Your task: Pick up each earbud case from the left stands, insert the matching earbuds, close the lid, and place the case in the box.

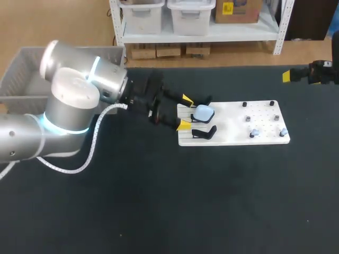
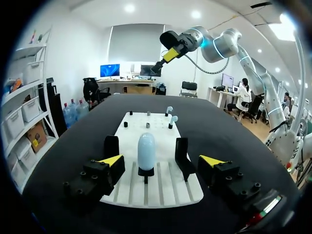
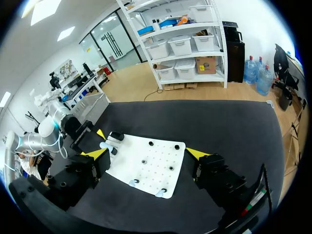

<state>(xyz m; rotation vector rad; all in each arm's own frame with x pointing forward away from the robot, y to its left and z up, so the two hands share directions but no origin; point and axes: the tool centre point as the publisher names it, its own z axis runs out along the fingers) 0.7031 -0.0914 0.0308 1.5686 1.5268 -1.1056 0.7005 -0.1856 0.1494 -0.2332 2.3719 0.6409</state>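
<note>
While the left gripper [image 1: 185, 111] stands wide open just before the pale earbud case [image 1: 204, 112] upright on its stand [image 2: 146, 171] | step: grasp the case | how: advance centred, close on both sides, lift straight up | right gripper [image 3: 147, 155] open, well apart

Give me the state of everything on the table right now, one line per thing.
Earbud case: lid shut, upright on its stand.
Left gripper: open, case ahead, untouched.
Right gripper: open, empty.
Earbuds: on the board, not inserted.
Box: no case visible inside.
</note>
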